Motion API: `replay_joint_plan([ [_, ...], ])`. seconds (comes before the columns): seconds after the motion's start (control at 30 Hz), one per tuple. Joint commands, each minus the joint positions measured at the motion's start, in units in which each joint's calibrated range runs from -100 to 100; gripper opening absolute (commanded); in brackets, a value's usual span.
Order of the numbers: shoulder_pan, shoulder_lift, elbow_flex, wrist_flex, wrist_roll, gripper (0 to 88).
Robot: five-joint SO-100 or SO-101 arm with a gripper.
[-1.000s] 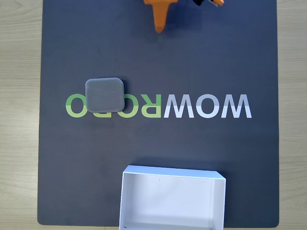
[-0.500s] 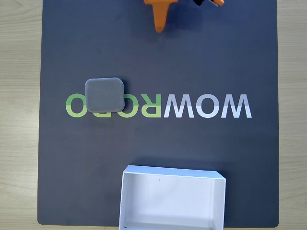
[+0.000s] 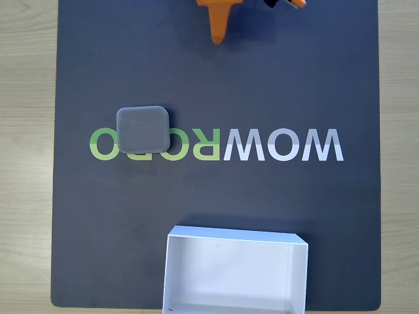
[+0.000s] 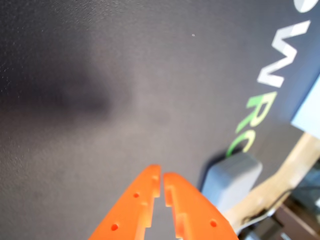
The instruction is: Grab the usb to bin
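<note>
Hovering above the mat [image 3: 216, 85], the end effector [image 4: 161, 176] points downward, its orange tips nearly touching.

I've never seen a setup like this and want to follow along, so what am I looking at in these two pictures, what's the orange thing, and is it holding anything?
The orange thing is the gripper of a small robot arm, a two-finger pincer. The wrist view comes from a camera riding on the arm, so the fingers, closed together and empty, poke in from the bottom. The fixed view looks straight down on the table, where the gripper enters at the top edge. On the wooden table lies a dark mat with upside-down lettering. On the mat rest a small grey block, the usb, partly covering the green letters, and an empty white open box, the bin, at the bottom edge. Nothing is held.
</note>
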Motion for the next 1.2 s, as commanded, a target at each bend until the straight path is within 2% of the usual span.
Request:
replay_joint_plan([
  [0.0,0.1,0.4,-0.4,0.4,0.2,0.9],
  [0.87,-0.4,1.1,-0.6,-0.6,0.2,1.0],
  [1.0,0.4,6.7,-4.4,-6.2,0.3,1.0],
  [1.17,0.4,25.1,-17.3,-16.7,0.3,1.0],
])
